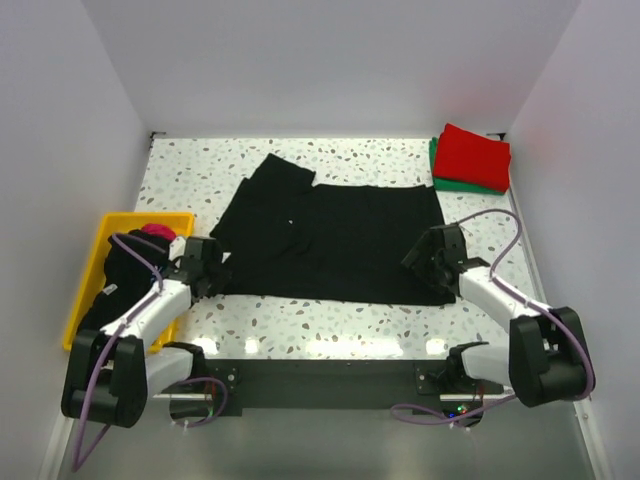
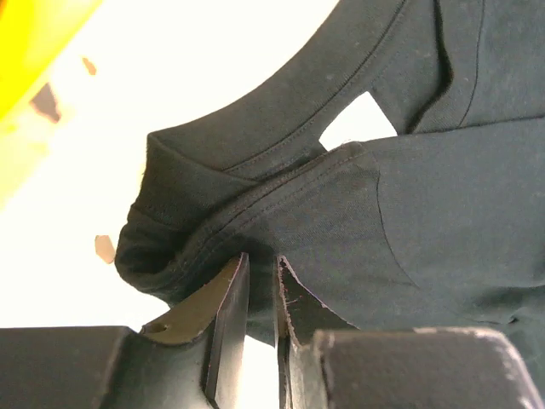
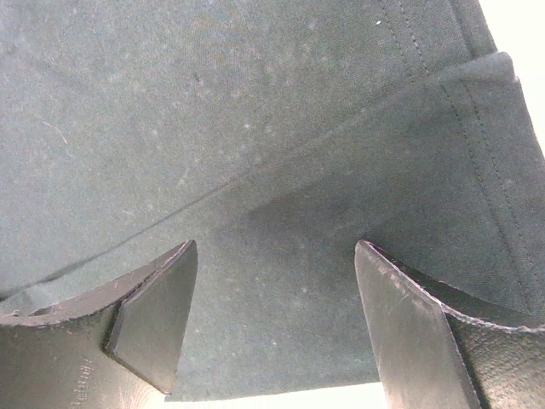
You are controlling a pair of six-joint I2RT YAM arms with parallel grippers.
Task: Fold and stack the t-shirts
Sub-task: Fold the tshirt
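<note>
A black t-shirt (image 1: 340,240) lies spread flat across the middle of the table, sleeves toward the left. My left gripper (image 1: 205,265) sits at its near left corner. In the left wrist view this gripper (image 2: 262,260) is slightly open over the black t-shirt (image 2: 409,213) beside a stitched hem. My right gripper (image 1: 430,258) is at the shirt's near right corner. In the right wrist view that gripper (image 3: 274,247) is open, its fingers wide apart just above the black t-shirt (image 3: 255,128), holding nothing. A folded red t-shirt (image 1: 475,155) rests on a folded green one (image 1: 436,160) at the back right.
A yellow bin (image 1: 90,275) stands at the left edge, holding a pink t-shirt (image 1: 158,231) and dark cloth (image 1: 120,270); its yellow wall (image 2: 34,34) shows in the left wrist view. White walls close in the speckled table (image 1: 330,320) on three sides.
</note>
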